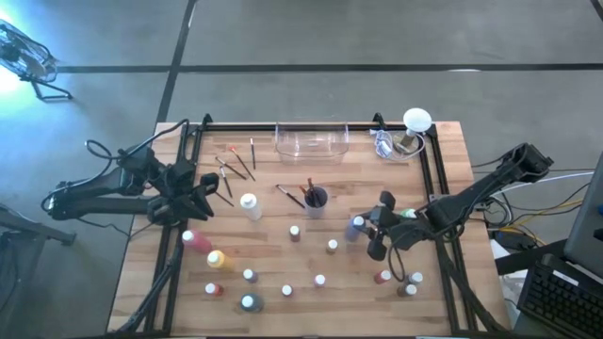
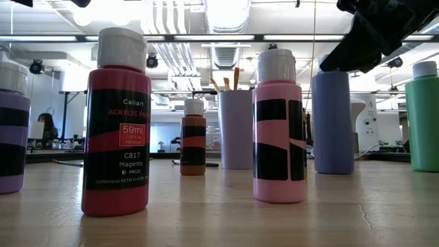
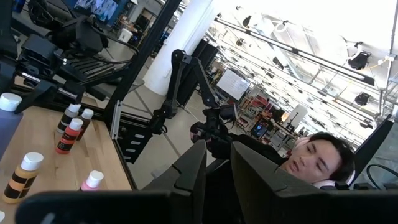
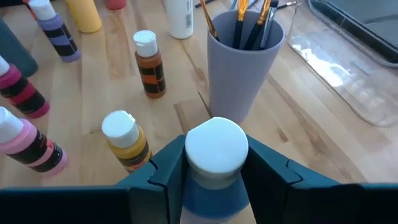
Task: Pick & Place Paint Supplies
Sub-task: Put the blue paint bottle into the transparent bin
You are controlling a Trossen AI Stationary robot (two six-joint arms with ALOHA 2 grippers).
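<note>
Paintbrushes [image 4: 249, 18] upright in grey cup [image 4: 239, 68]

Cup [image 1: 316, 199] w/ brushes [image 4: 251, 22] in it stands mid-table. Clear tray [image 1: 311, 140] behind it at far edge. Loose brushes [image 1: 236, 165] lie left of tray. Tall bottle [image 1: 250, 205] left of cup. Small bottles [image 1: 319, 280] scattered across near half. Right gripper [image 1: 369, 229] around a bottle [image 4: 215, 163], right of cup.

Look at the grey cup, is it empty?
No, the grey cup holds several paintbrushes standing up inside it.
</note>
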